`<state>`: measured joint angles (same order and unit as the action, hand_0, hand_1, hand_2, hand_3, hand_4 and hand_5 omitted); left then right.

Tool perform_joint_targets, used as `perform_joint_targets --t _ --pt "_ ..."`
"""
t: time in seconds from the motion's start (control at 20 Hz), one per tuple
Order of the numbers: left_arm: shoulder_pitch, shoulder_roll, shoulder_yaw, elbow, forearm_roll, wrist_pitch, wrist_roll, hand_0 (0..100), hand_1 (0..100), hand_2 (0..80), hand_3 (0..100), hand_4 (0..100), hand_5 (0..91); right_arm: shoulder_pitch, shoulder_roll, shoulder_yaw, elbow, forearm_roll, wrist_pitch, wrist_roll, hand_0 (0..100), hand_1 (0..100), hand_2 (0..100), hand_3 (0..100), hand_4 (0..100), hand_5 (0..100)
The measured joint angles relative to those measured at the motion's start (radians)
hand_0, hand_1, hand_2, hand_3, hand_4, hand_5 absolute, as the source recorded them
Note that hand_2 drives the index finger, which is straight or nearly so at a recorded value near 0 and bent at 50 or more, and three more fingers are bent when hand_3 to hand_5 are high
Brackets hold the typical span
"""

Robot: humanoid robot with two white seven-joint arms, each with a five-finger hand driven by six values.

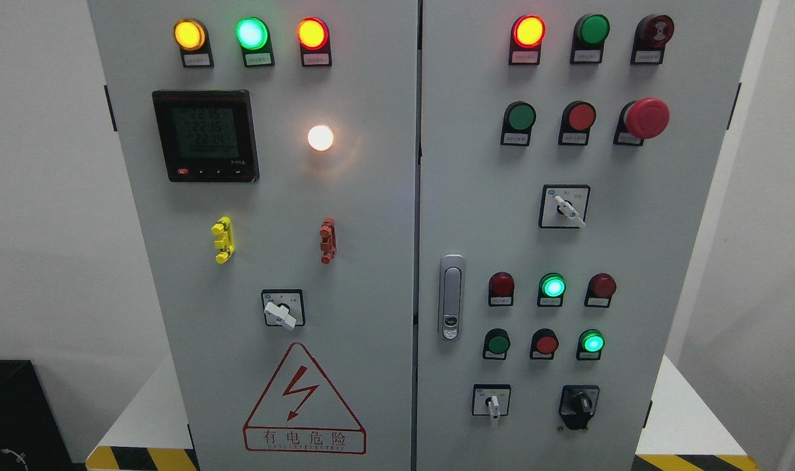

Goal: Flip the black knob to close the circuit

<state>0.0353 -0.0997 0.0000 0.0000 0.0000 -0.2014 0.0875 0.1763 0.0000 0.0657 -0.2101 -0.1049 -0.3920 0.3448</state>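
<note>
A grey two-door electrical cabinet [371, 216] fills the head view. The black knob [578, 405] sits at the lower right of the right door, its handle standing roughly upright. To its left is a white-handled selector switch [492, 401]. Neither of my hands nor arms shows anywhere in the picture.
On the right door are a red mushroom stop button [646, 118], several pilot lamps and push buttons, another white selector [565, 207] and a door latch [451, 297]. The left door carries a digital meter [206, 135], a lit white lamp [320, 137], a selector [282, 310] and a warning triangle [304, 400].
</note>
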Motion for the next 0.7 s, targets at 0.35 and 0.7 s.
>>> perform_joint_targets --t 0.35,0.7 --pt "0.000 0.000 0.000 0.000 0.000 0.000 -0.003 0 0 0.0 0 0 0.0 -0.002 0.000 0.030 -0.126 0.055 -0.021 -0.136 5 19 21 35 27 9" --pt "0.000 0.000 0.000 0.000 0.000 0.000 -0.003 0 0 0.0 0 0 0.0 -0.021 0.000 0.044 -0.265 0.144 -0.068 -0.279 3 17 45 64 52 37"
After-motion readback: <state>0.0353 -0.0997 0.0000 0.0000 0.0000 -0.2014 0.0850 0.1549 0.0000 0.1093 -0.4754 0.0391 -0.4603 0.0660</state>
